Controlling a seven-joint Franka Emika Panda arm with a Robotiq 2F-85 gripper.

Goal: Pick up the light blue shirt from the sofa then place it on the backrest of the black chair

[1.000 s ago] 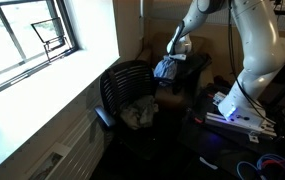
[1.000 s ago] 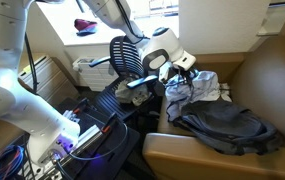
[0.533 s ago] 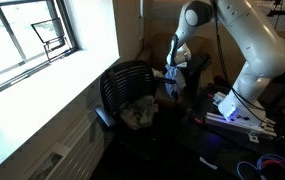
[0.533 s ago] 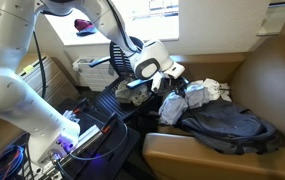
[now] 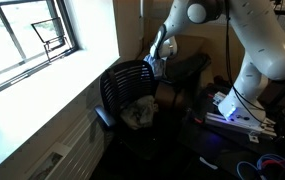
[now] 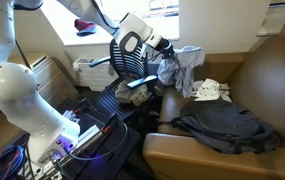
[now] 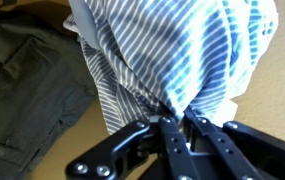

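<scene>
Blue-striped cotton up in the air: you're on the carry step, with the drape over the chair yet to do.

The brown sofa [image 6: 244, 152] has a dark garment [image 6: 222, 126] lying on its seat, and the black chair [image 6: 124, 58] stands just beside it with nothing over its backrest. The light blue shirt [image 6: 182, 68] hangs bunched under the gripper [image 7: 177, 120], clear of the cushion and near the backrest's top edge. In the wrist view your jaws are pinched together on a gathered fold. Next, I'd say, bring it over the backrest high enough for the hanging tail to clear the rim, then lower it so cloth falls on both sides before you release.
</scene>
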